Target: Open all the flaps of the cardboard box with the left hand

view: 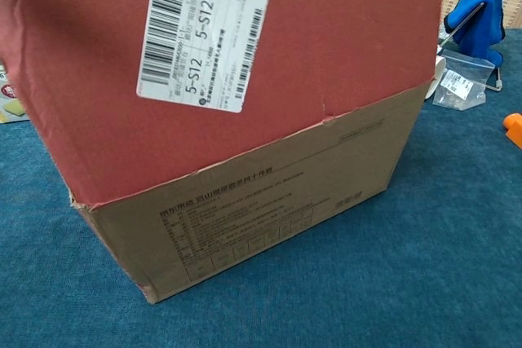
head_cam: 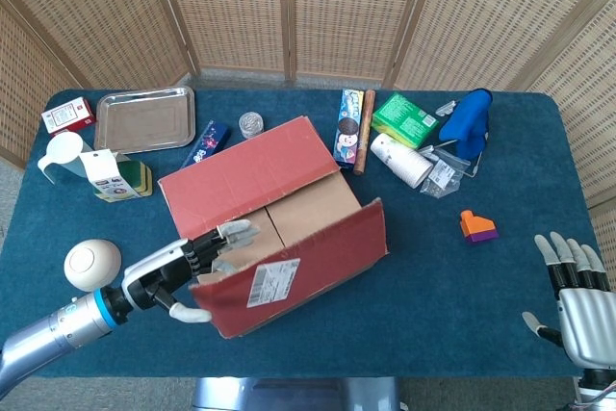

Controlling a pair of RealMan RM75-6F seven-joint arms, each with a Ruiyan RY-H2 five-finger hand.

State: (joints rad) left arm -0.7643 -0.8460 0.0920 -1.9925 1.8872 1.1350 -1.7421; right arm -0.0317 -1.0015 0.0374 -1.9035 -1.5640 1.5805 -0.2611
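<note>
The cardboard box (head_cam: 274, 223) stands mid-table with red flaps. Its near long flap (head_cam: 294, 281), bearing a white barcode label (head_cam: 272, 281), stands raised, and a brown inner flap (head_cam: 310, 207) shows beneath it. The far long flap (head_cam: 248, 173) still lies flat. My left hand (head_cam: 192, 265) is at the box's left end, its outstretched fingers (head_cam: 231, 233) reaching in behind the raised flap and touching it. In the chest view the raised flap (view: 326, 46) fills the upper frame above the brown box side (view: 277, 209); the left hand is hidden there. My right hand (head_cam: 577, 291) rests open at the table's right front corner.
A white ball (head_cam: 91, 262) lies just behind my left arm. Behind the box are a metal tray (head_cam: 144, 117), a carton (head_cam: 108, 175), a white scoop (head_cam: 60, 153), snack boxes (head_cam: 348, 129), a paper cup (head_cam: 402, 161) and a blue cloth (head_cam: 472, 122). An orange block (head_cam: 476, 226) sits at the right.
</note>
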